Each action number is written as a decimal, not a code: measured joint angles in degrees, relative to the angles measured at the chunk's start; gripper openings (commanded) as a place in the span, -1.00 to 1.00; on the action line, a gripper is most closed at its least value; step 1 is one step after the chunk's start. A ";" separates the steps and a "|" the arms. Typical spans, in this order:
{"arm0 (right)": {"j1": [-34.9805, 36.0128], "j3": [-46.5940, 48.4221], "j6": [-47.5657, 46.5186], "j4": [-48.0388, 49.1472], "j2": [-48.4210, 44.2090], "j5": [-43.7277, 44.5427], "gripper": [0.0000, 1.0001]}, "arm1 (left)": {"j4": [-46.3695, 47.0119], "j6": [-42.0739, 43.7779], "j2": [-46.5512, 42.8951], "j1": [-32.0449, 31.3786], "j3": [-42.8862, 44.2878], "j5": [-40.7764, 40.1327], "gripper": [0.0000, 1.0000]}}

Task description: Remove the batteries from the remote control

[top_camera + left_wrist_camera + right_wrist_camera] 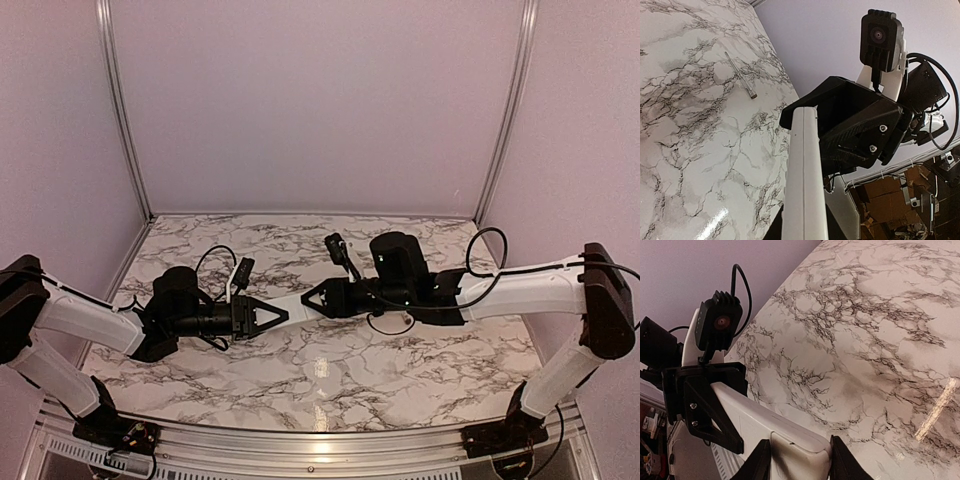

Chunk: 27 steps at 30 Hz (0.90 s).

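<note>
The white remote control (294, 306) hangs above the marble table, held at both ends. My left gripper (279, 317) is shut on its left end, and my right gripper (309, 296) is shut on its right end. In the left wrist view the remote (804, 170) runs up from my left gripper (805, 231) into the black right gripper (855, 130). In the right wrist view my right gripper (799, 460) clamps the remote's rounded end (790, 437), with a dark finger (759, 462) on each side. A seam of a panel shows on the remote there. The batteries are hidden.
A long thin pale rod (740, 75) lies on the marble table (330, 370), far from both grippers. Lilac walls with metal corner rails (122, 110) close in the back and sides. Cables loop around both wrists.
</note>
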 measured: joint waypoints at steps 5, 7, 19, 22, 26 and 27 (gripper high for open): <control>-0.17 0.00 0.46 0.15 0.00 -0.31 -0.32 | 0.04 0.04 0.00 0.11 0.00 0.04 -1.00; -0.22 0.00 0.57 0.15 0.02 -0.37 -0.33 | 0.04 0.04 0.00 0.11 0.00 0.04 -1.00; -0.42 -0.02 0.59 0.94 0.50 -0.70 -0.42 | -0.07 0.04 0.00 0.28 0.00 0.02 -1.00; -0.42 -0.04 0.59 0.96 0.50 -0.70 -0.45 | -0.07 0.04 0.00 0.28 0.00 0.02 -1.00; -0.42 -0.09 0.59 0.98 0.50 -0.72 -0.48 | -0.09 0.07 0.00 0.28 0.00 0.02 -1.00; -0.42 -0.09 0.61 0.98 0.50 -0.72 -0.49 | -0.09 0.07 0.00 0.28 0.00 0.02 -1.00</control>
